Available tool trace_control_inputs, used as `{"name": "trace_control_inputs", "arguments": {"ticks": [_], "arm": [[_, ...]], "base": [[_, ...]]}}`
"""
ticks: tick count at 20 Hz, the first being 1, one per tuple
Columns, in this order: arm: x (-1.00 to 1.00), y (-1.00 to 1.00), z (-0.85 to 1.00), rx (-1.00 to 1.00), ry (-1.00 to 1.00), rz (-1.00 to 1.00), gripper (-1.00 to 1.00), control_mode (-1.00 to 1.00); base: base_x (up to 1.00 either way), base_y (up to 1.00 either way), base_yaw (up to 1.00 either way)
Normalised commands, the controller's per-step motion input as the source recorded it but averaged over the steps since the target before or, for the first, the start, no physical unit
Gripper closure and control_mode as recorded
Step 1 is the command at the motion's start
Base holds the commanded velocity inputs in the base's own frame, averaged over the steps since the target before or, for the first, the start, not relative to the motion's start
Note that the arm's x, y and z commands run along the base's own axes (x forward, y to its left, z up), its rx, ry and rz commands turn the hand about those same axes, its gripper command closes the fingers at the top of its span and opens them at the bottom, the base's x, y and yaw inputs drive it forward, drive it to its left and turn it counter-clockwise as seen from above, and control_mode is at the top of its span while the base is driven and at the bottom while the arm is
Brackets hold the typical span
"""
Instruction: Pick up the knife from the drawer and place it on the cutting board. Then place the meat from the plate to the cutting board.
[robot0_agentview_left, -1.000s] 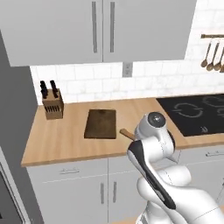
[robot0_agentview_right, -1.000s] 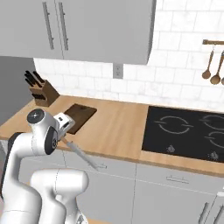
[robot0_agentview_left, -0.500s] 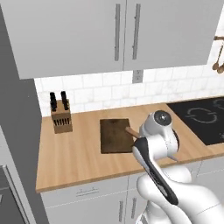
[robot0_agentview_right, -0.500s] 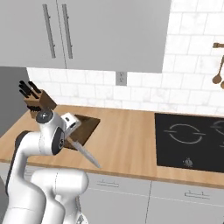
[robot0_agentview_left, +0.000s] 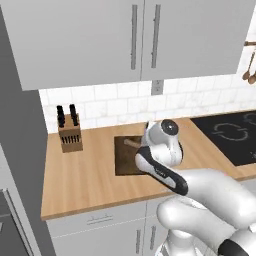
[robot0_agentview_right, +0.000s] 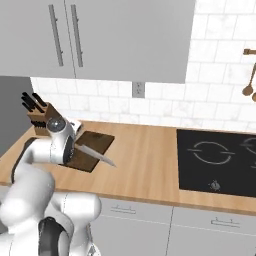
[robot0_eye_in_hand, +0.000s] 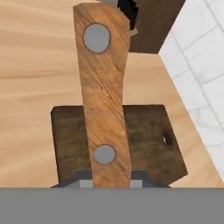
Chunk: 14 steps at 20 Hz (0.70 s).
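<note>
My gripper (robot0_eye_in_hand: 109, 181) is shut on the knife (robot0_eye_in_hand: 103, 96), holding its brown wooden handle near one end. The handle stretches away over the dark brown cutting board (robot0_eye_in_hand: 148, 140) in the hand view. In the right base view the silver blade (robot0_agentview_right: 96, 154) sticks out to the right of my hand, above the cutting board (robot0_agentview_right: 95, 142). In the left base view the handle's tip (robot0_agentview_left: 131, 143) shows left of my wrist, over the cutting board (robot0_agentview_left: 125, 157). The knife hangs above the board; I cannot tell if it touches. The drawer, the meat and the plate are out of view.
A wooden knife block (robot0_agentview_left: 69, 134) with black-handled knives stands on the counter left of the board, against the tiled wall. A black cooktop (robot0_agentview_right: 220, 157) lies to the right. Wooden utensils (robot0_agentview_right: 248, 75) hang on the wall. Grey cabinets hang overhead.
Both base views have shifted, so the base has driven forward, closer to the counter. The knife has stayed in my grip and now hangs over the cutting board.
</note>
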Motion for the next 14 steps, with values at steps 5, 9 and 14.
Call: {"name": "trace_control_inputs", "arguments": {"ticks": [5,9,14], "arm": [[0.57,0.22,0.00,-0.32,0.00,0.48,1.00,-1.00],[0.52,0.04,-0.31,-0.40,0.11,0.45,1.00,-1.00],[0.41,0.04,-0.90,-0.61,0.34,0.46,1.00,-1.00]], "base": [[0.00,0.00,0.00],[0.00,0.00,0.00],[0.00,0.00,0.00]]}}
